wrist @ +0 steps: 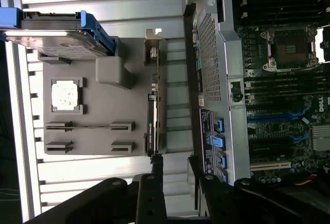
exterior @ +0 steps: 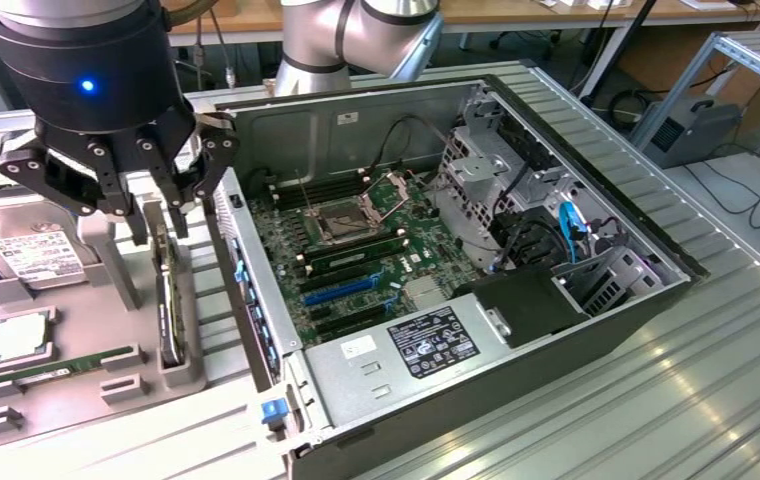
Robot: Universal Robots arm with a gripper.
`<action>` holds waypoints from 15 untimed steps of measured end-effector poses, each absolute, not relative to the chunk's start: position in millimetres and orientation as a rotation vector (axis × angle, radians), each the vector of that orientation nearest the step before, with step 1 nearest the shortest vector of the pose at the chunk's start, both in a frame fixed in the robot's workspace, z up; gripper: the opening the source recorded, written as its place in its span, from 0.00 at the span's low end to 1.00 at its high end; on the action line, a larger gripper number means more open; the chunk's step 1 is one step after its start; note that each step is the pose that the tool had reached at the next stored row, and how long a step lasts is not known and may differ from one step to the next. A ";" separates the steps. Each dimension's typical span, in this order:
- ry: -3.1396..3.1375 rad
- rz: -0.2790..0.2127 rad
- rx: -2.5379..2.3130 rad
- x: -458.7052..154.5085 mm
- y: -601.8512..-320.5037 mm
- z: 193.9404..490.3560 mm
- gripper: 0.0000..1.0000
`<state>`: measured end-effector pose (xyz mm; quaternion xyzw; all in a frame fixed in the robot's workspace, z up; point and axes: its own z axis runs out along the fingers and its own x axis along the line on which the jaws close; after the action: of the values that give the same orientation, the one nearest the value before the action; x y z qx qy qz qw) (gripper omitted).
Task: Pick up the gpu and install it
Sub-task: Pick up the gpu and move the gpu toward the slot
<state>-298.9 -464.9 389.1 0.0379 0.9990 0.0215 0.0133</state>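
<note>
The gpu (exterior: 163,300) stands on its long edge in a slot of the grey holder tray (exterior: 87,400), at the exterior view's left beside the open computer case (exterior: 514,330). In the wrist view the gpu (wrist: 153,118) appears edge-on as a thin dark card, with its silvery bracket (wrist: 153,46) at the far end. My gripper (exterior: 153,205) hangs above the card's near end. Its jaws are open with nothing between them. In the wrist view my gripper (wrist: 175,165) has one fingertip (wrist: 156,158) in line with the card's near end.
The tray also carries a hard drive (exterior: 27,250), a CPU (exterior: 17,338) and a green RAM stick (exterior: 53,368). The case lies on its side with the motherboard (exterior: 353,250) and blue slots (exterior: 340,290) exposed. The case's perforated wall (wrist: 209,80) stands close beside the gpu.
</note>
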 end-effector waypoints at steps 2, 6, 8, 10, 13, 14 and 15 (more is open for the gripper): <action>3.112 0.067 0.118 -298.9 -464.9 389.1 0.42; 3.112 0.067 0.118 -298.9 -464.9 389.1 0.42; 3.112 0.067 0.118 -299.0 -464.9 388.9 0.42; 3.112 0.067 0.118 -299.0 -464.8 388.3 0.42; 3.112 0.067 0.118 -299.1 -464.6 387.3 0.42; 3.112 0.067 0.118 -299.1 -464.6 387.1 0.42; 3.112 0.067 0.118 -299.1 -464.6 386.9 0.42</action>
<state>-299.1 -464.6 386.9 0.0379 0.9990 0.0215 0.0132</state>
